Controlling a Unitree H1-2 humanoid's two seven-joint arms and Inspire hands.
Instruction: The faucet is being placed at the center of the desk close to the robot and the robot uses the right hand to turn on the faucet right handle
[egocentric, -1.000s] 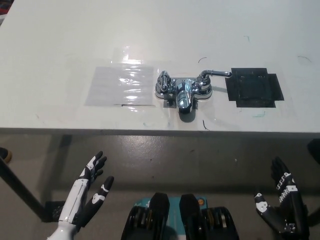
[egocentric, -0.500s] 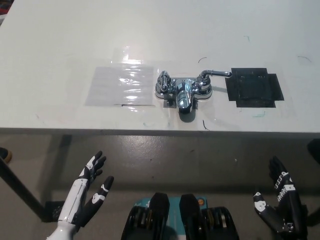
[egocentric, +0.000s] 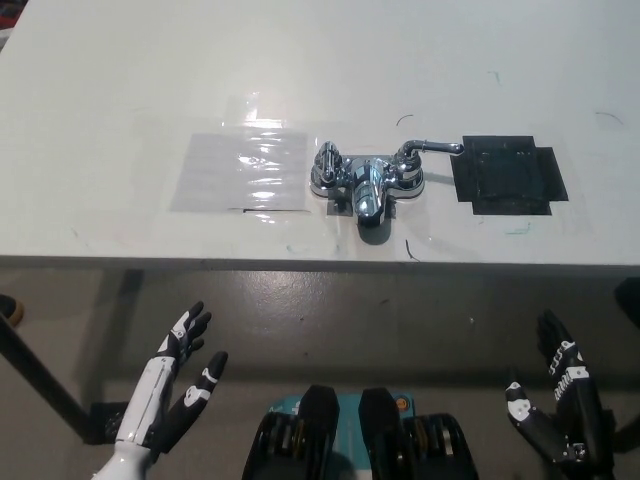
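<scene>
Right hand (egocentric: 560, 415): black, low at the picture's right, below the desk's near edge; fingers spread, holding nothing, well apart from the faucet. Likely a ready pose with the reach not yet begun.
Left hand (egocentric: 180, 385): white, resting at lower left, fingers apart, empty.
Faucet (egocentric: 367, 178): chrome, on the white desk (egocentric: 120, 80), central and near the front edge, presumably so that a short reach meets it.
Right handle (egocentric: 428, 148): lever lying out toward a black patch (egocentric: 507, 175), its tip at the patch's edge; unobstructed on the working hand's side.
Clear sheet (egocentric: 240, 170): flat, just beside the faucet's other side.
</scene>
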